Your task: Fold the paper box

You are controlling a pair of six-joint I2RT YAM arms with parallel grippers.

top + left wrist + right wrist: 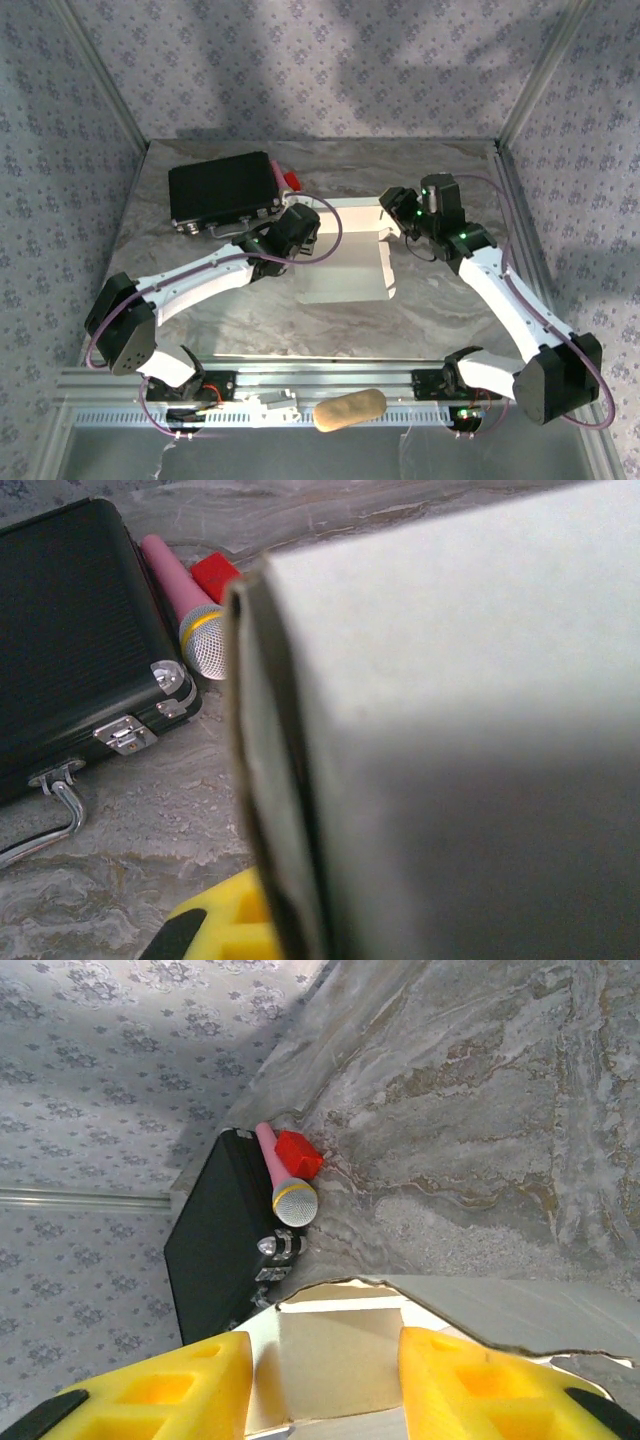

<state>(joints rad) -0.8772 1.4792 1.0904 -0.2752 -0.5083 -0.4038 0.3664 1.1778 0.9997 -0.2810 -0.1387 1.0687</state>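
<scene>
At centre frame, the left pincer pinches the left wall of the paper box on the desk; the right pincer, spread, hangs at its upper-right flap.

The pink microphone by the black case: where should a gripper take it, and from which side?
The microphone lies flat, its pink handle flanked by the black case and the red block. So probably grip at the mesh head, clear of the block, from straight above, jaws across it.
</scene>
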